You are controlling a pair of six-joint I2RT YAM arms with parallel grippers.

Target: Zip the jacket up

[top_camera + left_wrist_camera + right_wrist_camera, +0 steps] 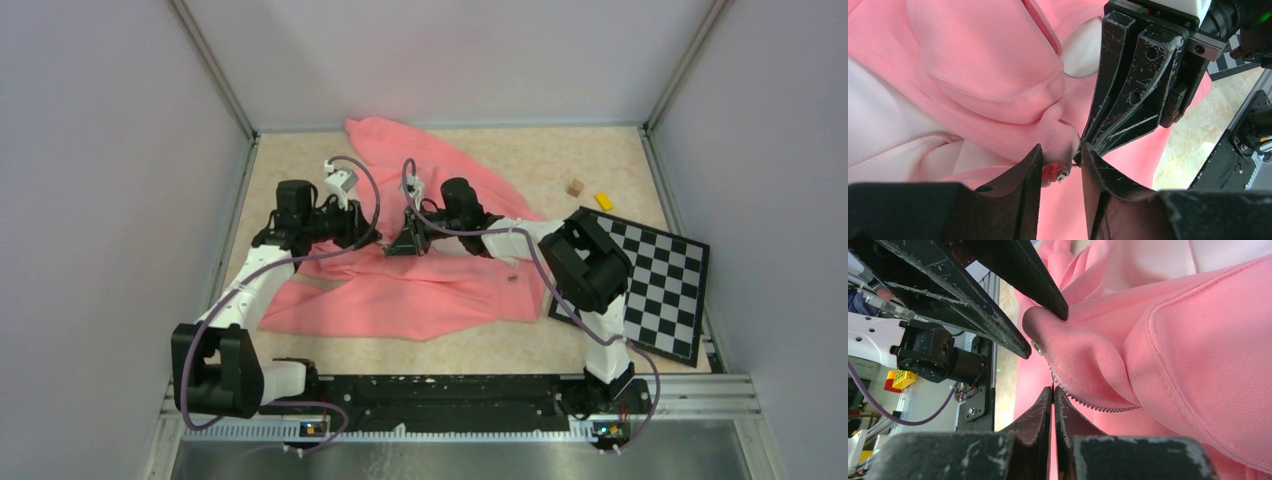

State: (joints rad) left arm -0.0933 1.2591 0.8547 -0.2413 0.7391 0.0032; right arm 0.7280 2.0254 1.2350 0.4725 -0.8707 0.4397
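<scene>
- Top external view: the jacket (400, 295) is spread across the middle of the surface (500, 160), reaching toward 12 o'clock.
- A fold of its front edge is between the closing jaws of the left pincer (1062, 156), brought in from 9 o'clock, probably to anchor the cloth.
- The right pincer (1053, 391), from 3 o'clock, is pressed narrow on the zipper (1083, 401), likely ready for pulling.

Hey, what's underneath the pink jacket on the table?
The salmon-pink fleece jacket lies on the beige marbled tabletop. Whatever else may be beneath the fabric is hidden.
</scene>
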